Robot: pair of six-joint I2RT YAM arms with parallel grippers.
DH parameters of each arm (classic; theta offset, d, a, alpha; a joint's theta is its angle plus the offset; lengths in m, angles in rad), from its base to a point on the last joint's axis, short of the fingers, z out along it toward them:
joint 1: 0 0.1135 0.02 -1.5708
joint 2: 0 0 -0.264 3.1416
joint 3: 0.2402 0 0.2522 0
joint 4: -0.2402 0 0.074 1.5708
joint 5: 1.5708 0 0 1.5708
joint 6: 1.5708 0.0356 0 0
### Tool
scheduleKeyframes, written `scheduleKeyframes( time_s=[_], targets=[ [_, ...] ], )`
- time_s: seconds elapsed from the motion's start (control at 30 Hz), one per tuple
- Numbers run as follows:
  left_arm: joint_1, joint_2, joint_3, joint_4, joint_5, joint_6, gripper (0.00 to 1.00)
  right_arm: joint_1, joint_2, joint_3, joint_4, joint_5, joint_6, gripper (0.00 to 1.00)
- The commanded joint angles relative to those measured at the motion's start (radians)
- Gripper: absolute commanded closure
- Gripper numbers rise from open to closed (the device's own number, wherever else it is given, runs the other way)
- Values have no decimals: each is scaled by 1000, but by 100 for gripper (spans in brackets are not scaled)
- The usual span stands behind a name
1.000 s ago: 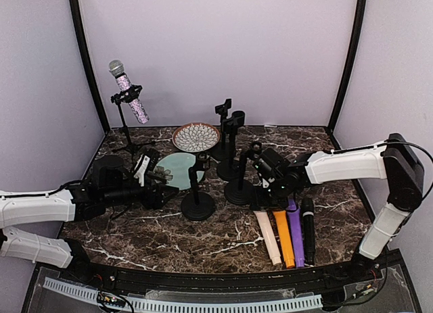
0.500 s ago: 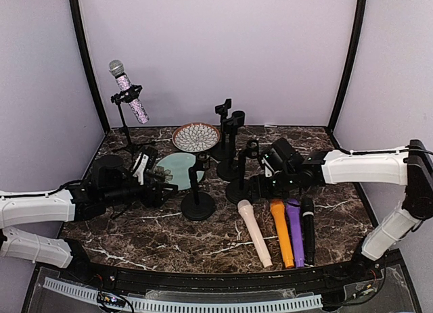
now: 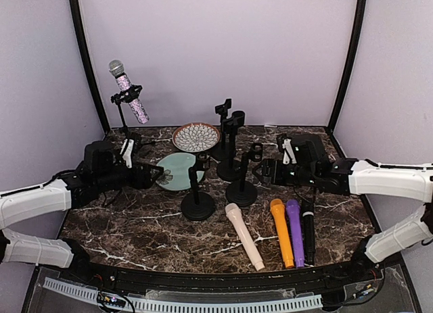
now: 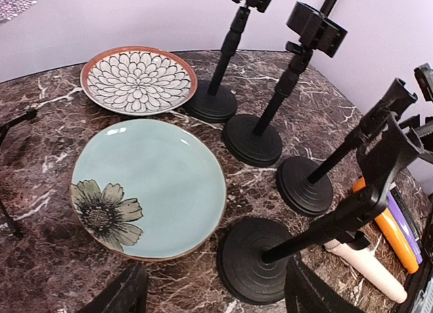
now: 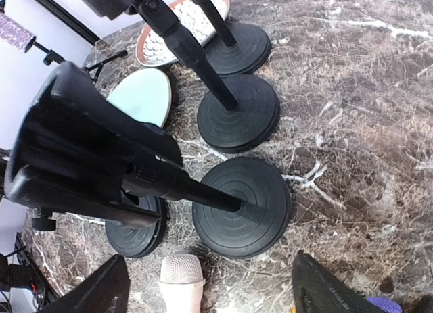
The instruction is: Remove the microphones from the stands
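On the marble table [image 3: 203,238] we see the microphone [image 3: 128,91] slanting head-up in its stand [image 3: 124,122], left gripper [image 3: 154,175] raised before the stand, right gripper [image 3: 264,171] well apart, both spread empty.

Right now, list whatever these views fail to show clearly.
Sparkly microphone: how the stand clamps it is too small to tell in the top view, and the left wrist view crops it at the corner.
Cream microphone: body cut off by the right wrist view's bottom edge.
Left pincer: only its fingertips show, at the left wrist view's bottom edge.
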Motion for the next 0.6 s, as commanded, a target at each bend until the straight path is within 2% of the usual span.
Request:
scheduleKeyframes(
  time_s=[0.0,0.17,0.4,0.5,0.57],
  targets=[
    [89,-45,64,-121,-37,19,28,-26,-54,-45,163,33,-27,11],
    [267,-52,86,-140,3,34,26,-80,-90,-82,233,19,-36,8],
    [542,32,129,-11,213,40,26,-140,-97,-94,295,-30,-60,7],
    [612,100,156,110,306,51,37,-156,-101,-105,334,-47,-62,7],
    [635,139,162,200,338,68,40,-164,-106,-116,362,-51,-57,7]
  ],
)
